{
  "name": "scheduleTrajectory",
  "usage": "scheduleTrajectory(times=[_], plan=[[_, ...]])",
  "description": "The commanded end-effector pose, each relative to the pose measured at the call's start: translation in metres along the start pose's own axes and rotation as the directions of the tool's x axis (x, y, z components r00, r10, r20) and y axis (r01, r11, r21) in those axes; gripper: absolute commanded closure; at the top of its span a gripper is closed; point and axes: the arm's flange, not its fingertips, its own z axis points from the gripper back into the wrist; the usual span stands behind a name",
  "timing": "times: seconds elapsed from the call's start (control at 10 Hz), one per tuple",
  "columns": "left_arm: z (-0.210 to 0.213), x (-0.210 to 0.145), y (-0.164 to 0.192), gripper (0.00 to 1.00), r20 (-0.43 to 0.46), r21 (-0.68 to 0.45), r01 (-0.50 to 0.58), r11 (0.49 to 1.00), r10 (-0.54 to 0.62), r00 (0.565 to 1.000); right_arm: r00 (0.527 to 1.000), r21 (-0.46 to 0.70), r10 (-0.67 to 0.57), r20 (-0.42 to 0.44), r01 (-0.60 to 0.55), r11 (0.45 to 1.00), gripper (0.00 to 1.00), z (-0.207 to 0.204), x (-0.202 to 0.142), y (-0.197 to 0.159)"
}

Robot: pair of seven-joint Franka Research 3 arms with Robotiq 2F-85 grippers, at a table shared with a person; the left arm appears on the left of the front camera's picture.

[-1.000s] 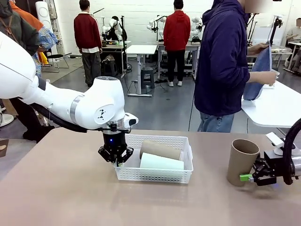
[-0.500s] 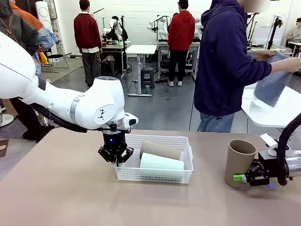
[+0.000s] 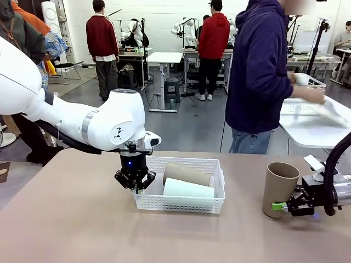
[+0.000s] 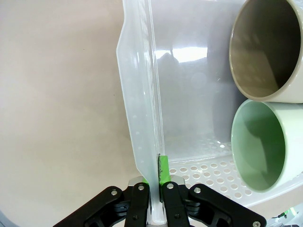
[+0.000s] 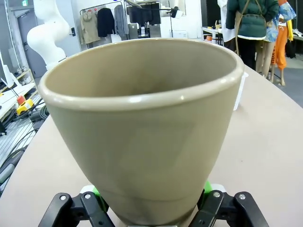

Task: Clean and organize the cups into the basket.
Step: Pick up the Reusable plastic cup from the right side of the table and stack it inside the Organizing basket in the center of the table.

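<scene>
At the left end of the basket (image 3: 186, 160), the left gripper (image 3: 135, 188) is pinching the thin plastic wall with its jaws fully closed. Inside, a tan cup (image 3: 186, 174) and a mint cup (image 3: 189, 189) are lying side by side. Toward the right side of the table (image 3: 66, 219), the right gripper (image 3: 282, 206) is clasping a third, upright tan cup (image 3: 279, 186) at its base.

No words, brand names or numbers can be read anywhere. In the front view, a small black emblem (image 3: 118, 133) of angular strokes sits on the white joint housing of the left arm (image 3: 82, 123), at nine o'clock from the middle; it carries no letters. In the right wrist view, a small green sign (image 5: 23, 3) at eleven o'clock is too small to read.
</scene>
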Motion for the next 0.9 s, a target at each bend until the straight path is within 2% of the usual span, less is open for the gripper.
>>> scheduleTrajectory(times=[0.0, 0.1, 0.3, 0.4, 0.6, 0.8], plan=[[-0.001, -0.001, 0.000, 1.00, -0.002, 0.003, 0.001, 1.000, -0.001, 1.000, 0.999, -0.067, -0.023, -0.038, 0.021, 0.998, 1.00, 0.004, 0.041, 0.003], [-0.001, -0.001, 0.000, 1.00, -0.002, 0.003, 0.001, 1.000, -0.001, 1.000, 0.994, -0.097, -0.009, -0.108, -0.002, 0.995, 1.00, 0.010, 0.097, 0.006], [-0.001, -0.001, 0.000, 1.00, -0.002, 0.003, 0.001, 1.000, -0.001, 1.000, 0.995, -0.135, -0.009, -0.096, -0.004, 0.991, 1.00, 0.021, 0.209, 0.008], [-0.001, -0.001, 0.000, 1.00, -0.002, 0.003, 0.001, 1.000, -0.001, 1.000, 0.994, -0.163, -0.020, -0.103, 0.003, 0.987, 1.00, 0.023, 0.250, 0.005], [-0.001, -0.001, 0.000, 1.00, -0.002, 0.003, 0.001, 1.000, -0.001, 1.000, 0.994, -0.182, -0.012, -0.107, -0.008, 0.983, 1.00, 0.023, 0.286, 0.003], [-0.001, -0.001, 0.000, 1.00, -0.002, 0.003, 0.001, 1.000, -0.001, 1.000, 0.993, -0.169, -0.024, -0.119, 0.003, 0.986, 1.00, 0.027, 0.282, 0.001]])
